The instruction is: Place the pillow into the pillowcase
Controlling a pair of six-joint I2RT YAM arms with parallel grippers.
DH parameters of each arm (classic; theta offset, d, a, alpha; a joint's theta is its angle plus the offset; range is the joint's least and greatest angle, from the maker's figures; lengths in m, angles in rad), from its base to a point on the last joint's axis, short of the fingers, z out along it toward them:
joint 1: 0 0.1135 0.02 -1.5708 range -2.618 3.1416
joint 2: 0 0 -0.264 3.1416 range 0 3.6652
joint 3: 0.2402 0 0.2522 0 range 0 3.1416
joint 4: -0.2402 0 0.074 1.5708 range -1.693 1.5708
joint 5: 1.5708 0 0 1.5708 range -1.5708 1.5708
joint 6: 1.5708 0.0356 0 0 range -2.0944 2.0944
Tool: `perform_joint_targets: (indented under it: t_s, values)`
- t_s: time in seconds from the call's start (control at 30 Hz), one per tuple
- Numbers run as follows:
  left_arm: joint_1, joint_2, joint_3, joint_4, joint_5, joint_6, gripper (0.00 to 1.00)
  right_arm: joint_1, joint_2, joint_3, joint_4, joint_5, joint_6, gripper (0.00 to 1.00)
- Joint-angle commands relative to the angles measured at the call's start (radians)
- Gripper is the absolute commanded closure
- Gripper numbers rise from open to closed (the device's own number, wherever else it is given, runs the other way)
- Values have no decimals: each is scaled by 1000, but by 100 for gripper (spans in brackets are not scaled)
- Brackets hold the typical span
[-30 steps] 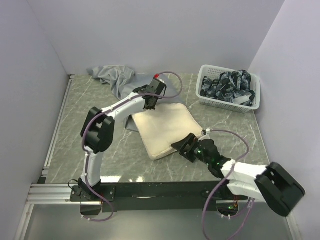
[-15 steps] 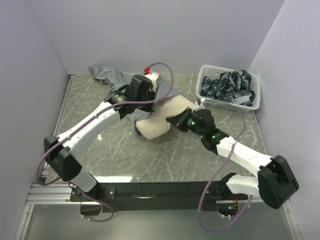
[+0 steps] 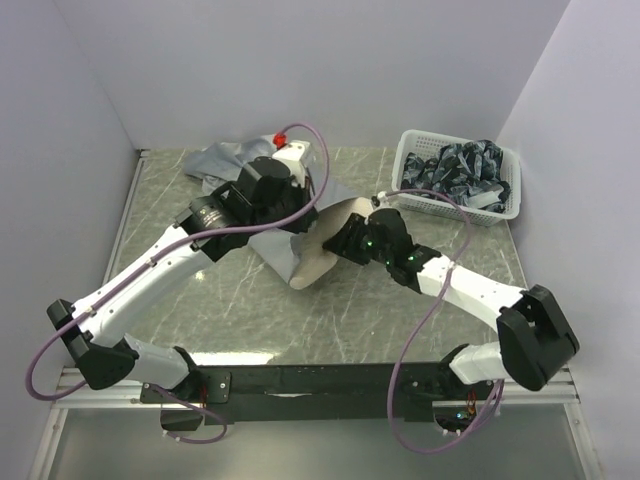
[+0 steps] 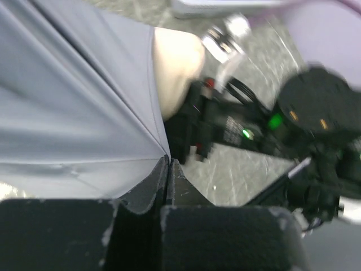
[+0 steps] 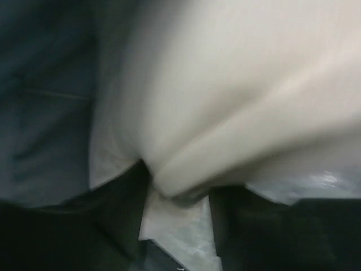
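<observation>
The cream pillow (image 3: 322,248) stands bunched on edge at the table's middle, its left side wrapped by the grey pillowcase (image 3: 278,247), which trails to the back left. My left gripper (image 3: 284,219) is shut on the pillowcase's edge; in the left wrist view the closed jaws pinch the grey cloth (image 4: 84,113) at the left gripper (image 4: 168,164), with the pillow (image 4: 176,59) showing past the hem. My right gripper (image 3: 340,240) holds the pillow's right side. In the right wrist view a fold of the pillow (image 5: 225,96) sits gripped in the right gripper (image 5: 177,195).
A white basket (image 3: 410,150) full of dark patterned cloth (image 3: 455,170) stands at the back right, just behind the right arm. Walls close in the table on the left, back and right. Bare marble tabletop (image 3: 360,320) lies in front of the pillow.
The right gripper closed on the pillow and pushed it left and back, bunching it upright. The left arm swung out with the pillowcase edge, which now covers the pillow's left side.
</observation>
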Motion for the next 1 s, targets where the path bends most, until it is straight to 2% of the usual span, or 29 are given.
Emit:
perform_joint_targets:
  t_s: [0.0,0.03,0.07,0.13,0.27,0.3,0.37,0.4,0.47,0.6,0.63,0.73,0.83,0.97]
  values:
    - [35,-46,30,103,-32,-147,99,-21,-107,-35,-12,101,-99,38]
    - [51,-45,41,112,-43,-159,99,-25,-136,-51,-47,114,-108,28]
    - [60,-45,45,119,-57,-176,99,-27,-206,-87,-57,133,-105,25]
    - [83,-41,67,127,-72,-191,99,-30,-338,-146,-52,136,-84,22]
    - [101,-24,122,124,-74,-202,99,-41,-564,-337,-75,248,2,23]
    - [101,-18,136,120,-84,-204,99,-45,-601,-368,-77,263,24,25]
    - [101,-13,170,121,-90,-210,99,-56,-674,-445,-84,265,80,42]
    - [103,-4,180,118,-93,-211,99,-71,-688,-465,-89,263,93,47]
    - [103,5,219,113,-100,-219,99,-77,-713,-531,-74,251,120,49]
    - [103,7,254,127,-103,-239,99,-82,-687,-640,114,142,142,49]
    - [101,7,263,139,-95,-242,99,-82,-647,-661,255,98,145,43]
    - [101,23,306,144,-81,-254,99,-79,-529,-687,475,36,150,32]
    - [100,53,361,138,-49,-263,99,-61,-404,-611,547,12,145,28]
    - [95,79,415,126,-24,-270,99,-57,-328,-533,594,55,186,26]
